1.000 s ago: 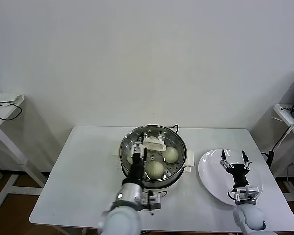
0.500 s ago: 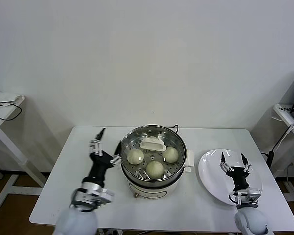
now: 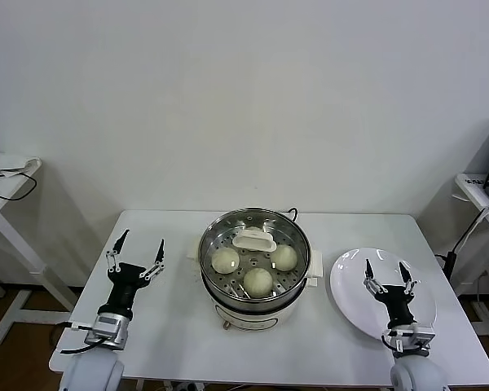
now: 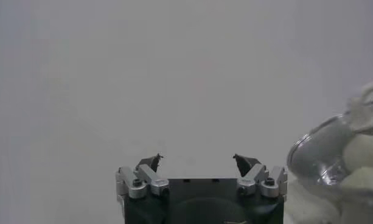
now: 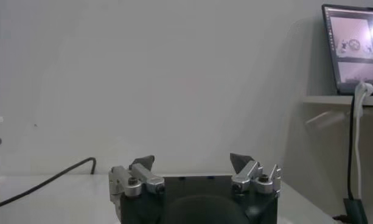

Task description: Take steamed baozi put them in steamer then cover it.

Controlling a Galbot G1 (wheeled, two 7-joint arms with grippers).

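— What has changed at the pot?

— The left gripper has withdrawn from over the steamer within the last second and now stands over the bare bench to the pot's left, well apart from it. Its fingers are spread and hold nothing. The lid sits on the steamer's rim, its cream handle on top, with no gripper touching it.

— And the buns?

— Three buns are visible through the glass, resting on the perforated tray. A fourth I cannot make out; the handle may hide it. The plate on the right shows no bun on it.

— The right arm?

— The right gripper hovers over the plate, fingers spread, empty, little moved over the same second.

— Your finding for the task?

— In my judgement the covering step is done: buns in, lid seated, arm cleared. Nothing looks left but to confirm the lid sits level, which appears so from the head view.

— Any brand, label or writing?

— None legible on the pot, lid or plate. The right wrist view shows a laptop screen with small pictures on it, no readable text.
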